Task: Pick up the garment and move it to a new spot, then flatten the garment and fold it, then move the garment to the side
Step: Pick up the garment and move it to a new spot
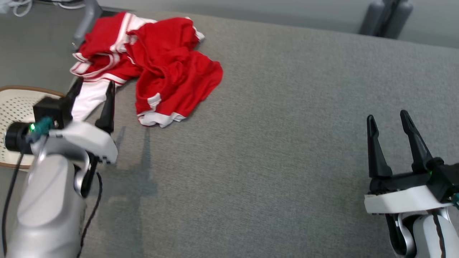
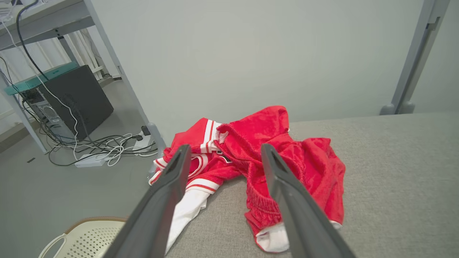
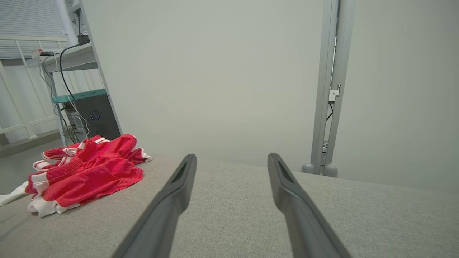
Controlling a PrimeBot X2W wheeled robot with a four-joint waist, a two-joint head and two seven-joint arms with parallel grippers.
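A crumpled red garment point(image 1: 161, 61) with white trim lies bunched at the far left corner of the grey table point(image 1: 287, 143); one white part hangs over the left edge. My left gripper point(image 1: 94, 86) stands open just short of the garment's near left edge, its fingers empty. In the left wrist view the garment point(image 2: 287, 161) lies beyond the open fingers point(image 2: 168, 186). My right gripper point(image 1: 389, 118) is open and empty at the near right, far from the cloth. The right wrist view has the garment point(image 3: 89, 172) at its left.
A cream perforated basket point(image 1: 14, 107) with a brown rim sits beside the table's left edge, under my left arm. Grey posts point(image 1: 385, 16) stand behind the far edge. A computer tower point(image 2: 71, 96) and cables lie on the floor at the left.
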